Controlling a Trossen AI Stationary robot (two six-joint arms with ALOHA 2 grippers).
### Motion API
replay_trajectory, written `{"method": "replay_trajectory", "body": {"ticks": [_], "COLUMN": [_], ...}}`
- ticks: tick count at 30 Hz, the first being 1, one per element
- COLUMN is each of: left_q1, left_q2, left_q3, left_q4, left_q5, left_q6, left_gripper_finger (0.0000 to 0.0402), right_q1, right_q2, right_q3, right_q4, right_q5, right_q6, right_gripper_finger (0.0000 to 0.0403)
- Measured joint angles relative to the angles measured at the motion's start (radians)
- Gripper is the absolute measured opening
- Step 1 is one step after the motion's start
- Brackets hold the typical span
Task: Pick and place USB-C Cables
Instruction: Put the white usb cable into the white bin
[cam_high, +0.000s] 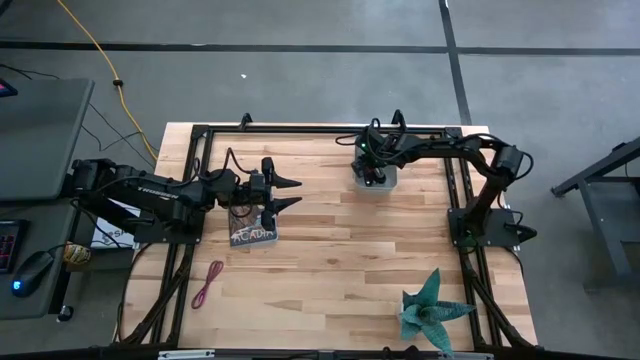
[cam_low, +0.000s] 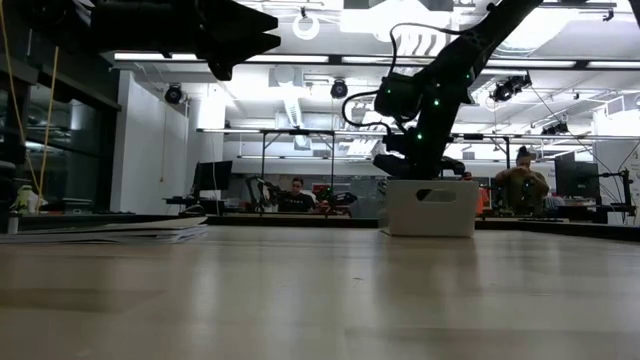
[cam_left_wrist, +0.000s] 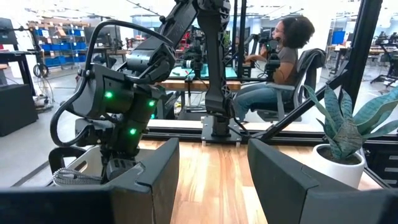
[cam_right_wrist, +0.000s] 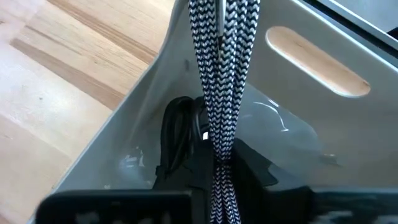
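Observation:
My right gripper (cam_high: 372, 172) reaches down into a white bin (cam_high: 378, 180) at the table's far middle and is shut on a black-and-white braided USB-C cable (cam_right_wrist: 221, 81). A black cable (cam_right_wrist: 177, 140) lies coiled on the bin floor. A maroon-pink cable (cam_high: 207, 284) lies flat on the table near the left front. My left gripper (cam_high: 298, 193) hovers open and empty above the table, just right of a book (cam_high: 252, 232). My right gripper pinches the braided cable's bundled strands (cam_right_wrist: 221, 177) between its two fingers, several strands side by side. The fingers come from above, pointing down into the bin (cam_right_wrist: 298, 124). The strands run straight and leave the right wrist view, and a braided loop (cam_left_wrist: 71, 178) shows at the bin's rim.
A potted plant (cam_high: 432, 310) stands at the table's near right corner. The book lies at the table's left middle. Black frame rails run along the left, right and far edges. Bare wood spans the table's middle. People sit in the room beyond the table.

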Motion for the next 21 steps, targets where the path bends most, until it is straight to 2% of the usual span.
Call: {"method": "replay_trajectory", "body": {"ticks": [6, 12, 17, 21], "left_q1": [0.0, 0.0, 0.0, 0.0], "left_q2": [0.0, 0.0, 0.0, 0.0], "left_q3": [0.0, 0.0, 0.0, 0.0], "left_q4": [0.0, 0.0, -0.003, -0.004], "left_q5": [0.0, 0.0, 0.0, 0.0], "left_q6": [0.0, 0.0, 0.0, 0.0], "left_gripper_finger": [0.017, 0.017, 0.017, 0.017], "right_q1": [0.0, 0.017, 0.048, 0.053], "right_q2": [-0.012, -0.023, -0.023, -0.024], "right_q3": [0.006, 0.12, 0.185, 0.171], "right_q4": [-0.015, -0.203, -0.346, -0.383], "right_q5": [-0.041, -0.042, -0.023, 0.002], "right_q6": [-0.048, -0.026, 0.013, 0.035], "right_gripper_finger": [0.0052, 0.0011, 0.0015, 0.0007]}}
